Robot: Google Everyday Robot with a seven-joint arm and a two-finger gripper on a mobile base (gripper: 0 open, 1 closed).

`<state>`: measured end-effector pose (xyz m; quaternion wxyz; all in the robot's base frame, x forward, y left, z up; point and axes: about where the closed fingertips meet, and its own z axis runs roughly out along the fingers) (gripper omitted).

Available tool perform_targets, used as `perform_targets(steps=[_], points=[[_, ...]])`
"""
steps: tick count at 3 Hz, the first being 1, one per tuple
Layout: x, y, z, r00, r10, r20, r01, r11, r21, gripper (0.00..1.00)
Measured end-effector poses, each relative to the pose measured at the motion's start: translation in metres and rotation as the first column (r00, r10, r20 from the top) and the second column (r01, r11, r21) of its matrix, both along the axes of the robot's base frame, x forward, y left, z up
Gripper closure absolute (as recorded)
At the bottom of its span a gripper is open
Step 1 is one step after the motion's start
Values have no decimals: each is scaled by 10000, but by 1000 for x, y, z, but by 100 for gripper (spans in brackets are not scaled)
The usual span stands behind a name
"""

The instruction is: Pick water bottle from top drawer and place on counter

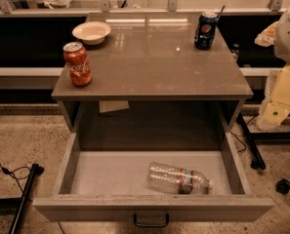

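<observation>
The gripper (279, 104) is hanging at the far right edge of the view, just off the right side of the cabinet, pale and partly cut off. Whether it is released or clenched cannot be told.

The water bottle (179, 178) is lying on its side on the pale floor of the top drawer (110, 174) - lower than the gripper, off toward the left of the view, well apart from it. Its white cap is pointing toward the gripper's side. The drawer is standing pulled out, with its dark handle (151, 222) on the front panel.

The counter (154, 57) is sitting beside the gripper. On it a dark blue Pepsi can (205, 30) is standing nearest the gripper, while a white bowl (91, 32) and a red cola can (77, 64) are standing along the left side.
</observation>
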<state>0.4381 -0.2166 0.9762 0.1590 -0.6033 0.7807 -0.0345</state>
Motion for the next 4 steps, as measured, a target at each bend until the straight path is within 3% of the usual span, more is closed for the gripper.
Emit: perform_targets(steps=[1,2,3,4], points=[[0,0,0,10000,0,0,0,10000,0,0],[9,3,-32,9999,-133,-41,133,9999,35,0],[19,14,-110,10000,-30,90,37,9971,-760,0],[12,11,-117,9999,-36,-100,28,9973,-739,0]])
